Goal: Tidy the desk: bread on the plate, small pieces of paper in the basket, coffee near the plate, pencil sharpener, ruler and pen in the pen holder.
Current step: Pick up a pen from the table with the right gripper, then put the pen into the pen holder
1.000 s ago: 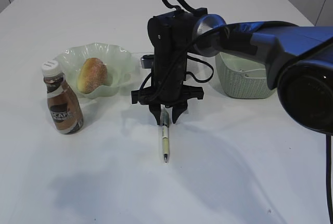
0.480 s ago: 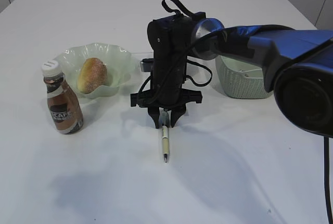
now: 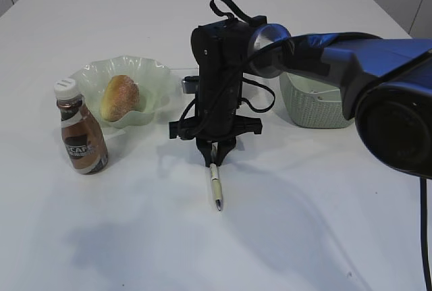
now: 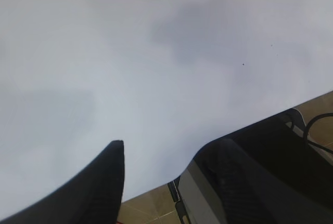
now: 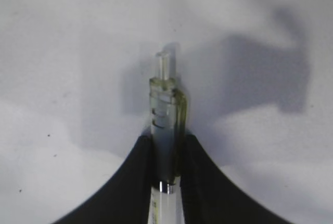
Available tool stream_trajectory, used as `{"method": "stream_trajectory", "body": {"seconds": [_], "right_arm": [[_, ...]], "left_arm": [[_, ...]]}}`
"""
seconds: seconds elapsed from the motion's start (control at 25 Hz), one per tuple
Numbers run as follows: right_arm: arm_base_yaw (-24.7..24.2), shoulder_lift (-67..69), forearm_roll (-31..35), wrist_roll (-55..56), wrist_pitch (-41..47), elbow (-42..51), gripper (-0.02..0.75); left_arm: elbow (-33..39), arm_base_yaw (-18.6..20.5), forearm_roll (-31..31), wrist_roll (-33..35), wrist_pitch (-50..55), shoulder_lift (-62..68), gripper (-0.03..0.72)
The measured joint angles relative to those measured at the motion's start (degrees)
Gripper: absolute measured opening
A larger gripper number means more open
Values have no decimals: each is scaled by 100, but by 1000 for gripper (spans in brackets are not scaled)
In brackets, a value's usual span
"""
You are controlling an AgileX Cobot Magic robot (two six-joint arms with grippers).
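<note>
My right gripper (image 3: 213,161) points straight down at the middle of the table and is shut on the clip end of a pale pen (image 3: 215,186). The pen's tip rests on the table toward the front. In the right wrist view the pen (image 5: 165,104) sits clamped between both black fingers of the right gripper (image 5: 166,148). The bread (image 3: 120,97) lies in the pale green plate (image 3: 150,69). The coffee bottle (image 3: 81,136) stands upright in front of the plate. My left gripper (image 4: 161,154) is open and empty above bare table. It is out of the exterior view.
A pale green woven basket (image 3: 314,109) stands at the right, behind my right arm. The left wrist view shows the table's edge and brown floor (image 4: 148,203).
My right gripper's fingers have closed from either side onto the pen. The pen's tip has shifted slightly to the right.
</note>
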Motion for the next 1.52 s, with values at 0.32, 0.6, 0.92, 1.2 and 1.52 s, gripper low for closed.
{"method": "stream_trajectory", "body": {"seconds": [0.32, 0.6, 0.92, 1.2, 1.52], "right_arm": [[0, 38, 0, -205, 0, -363, 108], [0, 38, 67, -415, 0, -1430, 107], [0, 38, 279, -1412, 89, -2635, 106], [0, 38, 279, -2174, 146, -3429, 104], [-12, 38, -265, -2393, 31, -3793, 104]], "left_arm": [[0, 0, 0, 0, -46, 0, 401], [0, 0, 0, 0, -82, 0, 401], [0, 0, 0, 0, -92, 0, 401], [0, 0, 0, 0, -144, 0, 401], [0, 0, 0, 0, -170, 0, 402]]}}
